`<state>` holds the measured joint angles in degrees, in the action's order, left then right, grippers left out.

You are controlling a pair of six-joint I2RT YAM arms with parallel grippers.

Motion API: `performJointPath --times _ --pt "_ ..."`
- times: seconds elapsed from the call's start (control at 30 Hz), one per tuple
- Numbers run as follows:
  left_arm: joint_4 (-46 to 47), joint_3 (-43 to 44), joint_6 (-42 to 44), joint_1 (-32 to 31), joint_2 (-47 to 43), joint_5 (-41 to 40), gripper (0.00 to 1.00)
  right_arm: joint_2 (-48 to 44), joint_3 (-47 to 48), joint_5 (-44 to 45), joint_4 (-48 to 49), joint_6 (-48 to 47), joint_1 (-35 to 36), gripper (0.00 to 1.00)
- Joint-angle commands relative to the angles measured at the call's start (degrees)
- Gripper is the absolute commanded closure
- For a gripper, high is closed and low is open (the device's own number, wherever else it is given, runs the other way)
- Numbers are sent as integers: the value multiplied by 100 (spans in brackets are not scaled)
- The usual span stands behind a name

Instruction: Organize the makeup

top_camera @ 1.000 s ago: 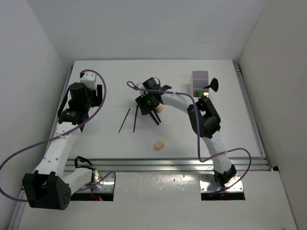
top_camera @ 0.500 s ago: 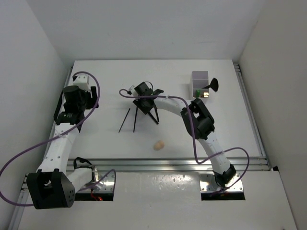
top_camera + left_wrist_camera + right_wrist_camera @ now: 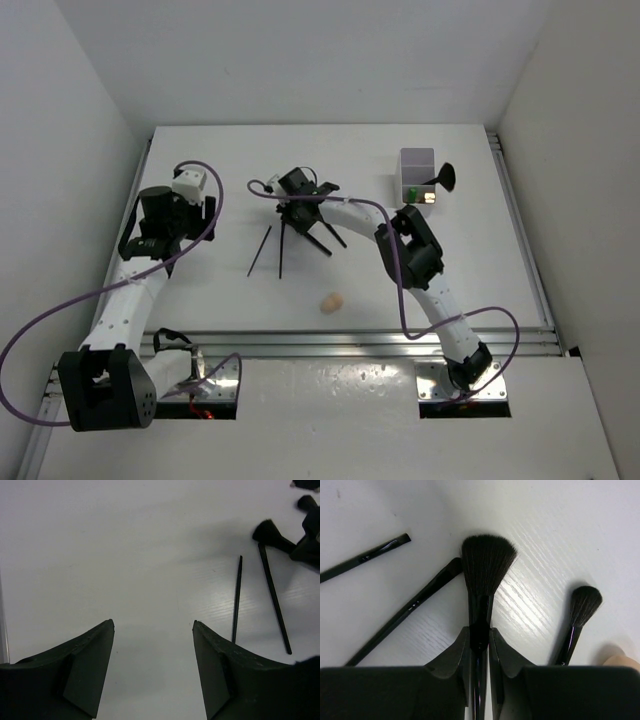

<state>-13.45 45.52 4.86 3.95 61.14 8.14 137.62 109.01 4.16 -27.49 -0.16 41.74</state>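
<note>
At the left of the table (image 3: 480, 270), the left hand (image 3: 152, 625) hangs released over bare surface, its 2 fingers spread wide and grasping nothing. Just to its right lie 2 thin black sticks (image 3: 236, 600), side by side and almost parallel, both flat on the table.

Right of the sticks, at the centre of the table, the right hand (image 3: 480, 630) is clenched on the handle of a large black brush (image 3: 487, 560), whose bristle head fans out ahead of the fingertips, low over the surface. A smaller brush (image 3: 577, 615) lies just beside it, and a peach sponge (image 3: 620, 657) shows at the edge of the wrist view. A second peach sponge (image 3: 332, 301) sits alone nearer the arms' bases.

At the far right stands the white box (image 3: 417, 160), with a green tube (image 3: 411, 190) and a dark brush head (image 3: 445, 178) at it; whether they sit inside a compartment cannot be told.

The sorting appears to be at an early stage: only those few pieces have reached the box, while the 2 sticks, 2 brushes and 2 sponges remain out on the table, the large brush apparently next to go.
</note>
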Motion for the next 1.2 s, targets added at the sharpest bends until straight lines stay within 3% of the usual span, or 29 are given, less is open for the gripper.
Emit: performJointPath --times 0.0,0.13,0.2,0.27,0.3,0.33,0.4,0.43,0.57,0.8,1.17 --pt "-158 44 462 -87 117 477 30 -568 112 -346 608 384 -69 100" --pt "-280 273 682 -201 337 531 32 -1474 -177 -838 1797 1166 -611 100" --pt "-333 343 770 -350 503 531 33 -1920 -607 -1040 2901 1630 -919 100" --pt "-333 405 850 -403 582 531 33 -2440 -1518 -1049 3835 2246 -1263 100" --pt "-386 458 911 -543 661 478 33 -2947 -1767 -1006 4804 2519 -1525 100" --pt "-386 458 911 -596 662 478 33 -3108 -2578 -962 5179 2713 -1789 100" --pt "-438 528 964 -649 741 425 33 -3592 -3173 -577 5865 2750 -2151 100" --pt "-439 528 1042 -745 819 373 33 -3750 -3750 -453 6982 2706 -2257 100" --pt "-439 528 1096 -1018 1170 372 33 -4313 -5045 707 8590 1540 -2862 100" --pt "-439 826 964 -1150 1786 320 33 -3569 -5444 2526 10043 588 -3337 100" --pt "-439 1126 911 -1150 2411 82 33 -2654 -5338 3107 10307 781 -3260 100"
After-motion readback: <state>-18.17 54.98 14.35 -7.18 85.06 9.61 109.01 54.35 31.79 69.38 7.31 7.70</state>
